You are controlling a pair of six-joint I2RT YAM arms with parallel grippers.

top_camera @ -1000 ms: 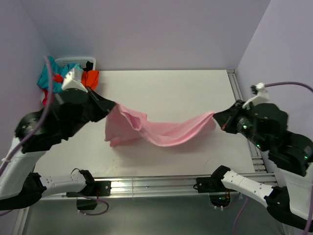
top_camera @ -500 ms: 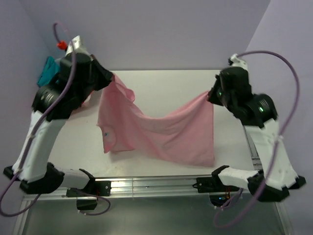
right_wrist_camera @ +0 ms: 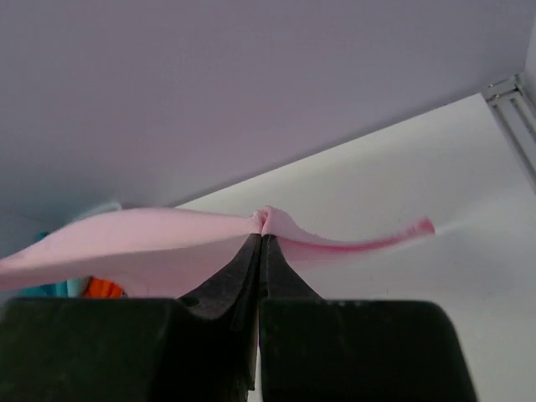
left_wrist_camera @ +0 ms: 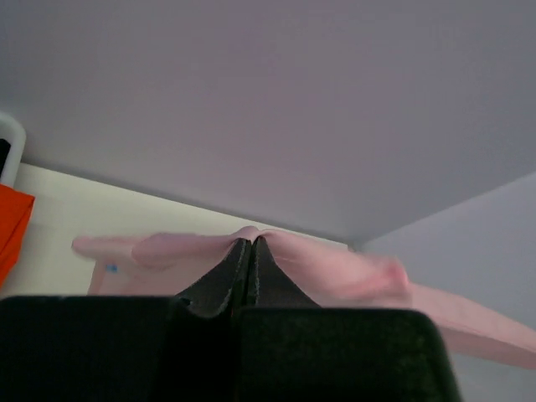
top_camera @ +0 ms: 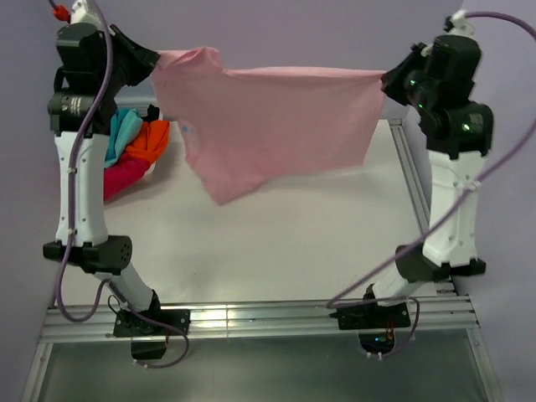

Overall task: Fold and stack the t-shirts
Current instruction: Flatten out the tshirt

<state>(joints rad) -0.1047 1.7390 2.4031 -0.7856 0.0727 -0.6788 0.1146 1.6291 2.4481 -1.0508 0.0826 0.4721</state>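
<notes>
The light pink t-shirt (top_camera: 268, 117) hangs stretched in the air between both raised arms, high above the white table (top_camera: 276, 243). My left gripper (top_camera: 153, 65) is shut on its upper left corner; the left wrist view shows the shut fingers pinching pink cloth (left_wrist_camera: 318, 264). My right gripper (top_camera: 387, 80) is shut on the upper right corner; the right wrist view shows the pinch on pink cloth (right_wrist_camera: 167, 239). The shirt's lower edge hangs slanted, lowest at the left. The teal (top_camera: 120, 134), orange (top_camera: 149, 140) and crimson (top_camera: 126, 174) t-shirts lie bunched at the table's back left.
The heap of shirts sits by a white basket rim (left_wrist_camera: 10, 142) at the back left, behind the left arm. Purple walls close the back and sides. An aluminium rail (top_camera: 251, 318) runs along the table's near edge, another along the right edge (top_camera: 410, 167).
Both arms have risen and spread apart, lifting the pink shirt off the table and pulling its top edge taut. The heap of coloured shirts is now uncovered.
</notes>
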